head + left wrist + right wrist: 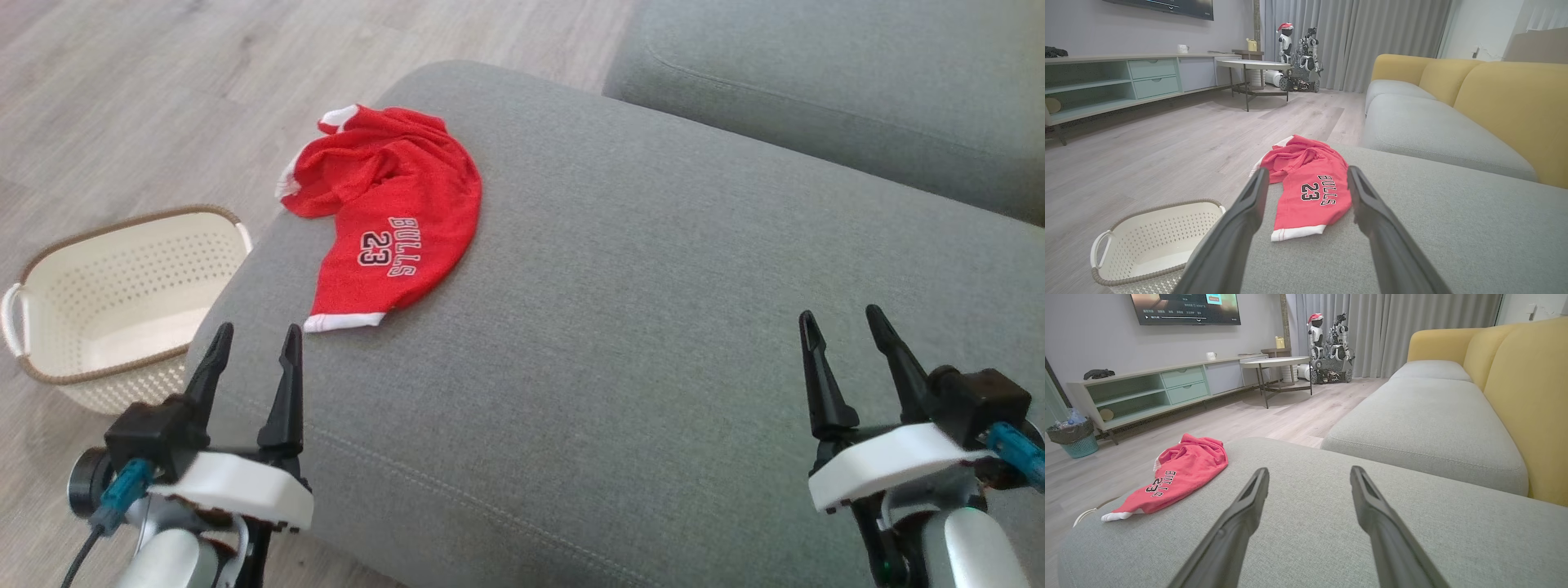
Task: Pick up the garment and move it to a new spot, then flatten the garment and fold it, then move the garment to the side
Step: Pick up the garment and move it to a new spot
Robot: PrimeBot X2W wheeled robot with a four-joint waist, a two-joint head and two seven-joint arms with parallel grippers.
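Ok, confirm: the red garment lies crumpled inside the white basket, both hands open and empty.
No: the head view shows the red garment crumpled on the grey cushion, not inside the white basket. The left hand and right hand are open and empty.

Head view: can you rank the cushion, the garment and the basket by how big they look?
1. The cushion, by far the largest.
2-3. The garment and the basket look about alike. The cushion hides part of the basket, which sits lower on the floor, so I won't rank them.
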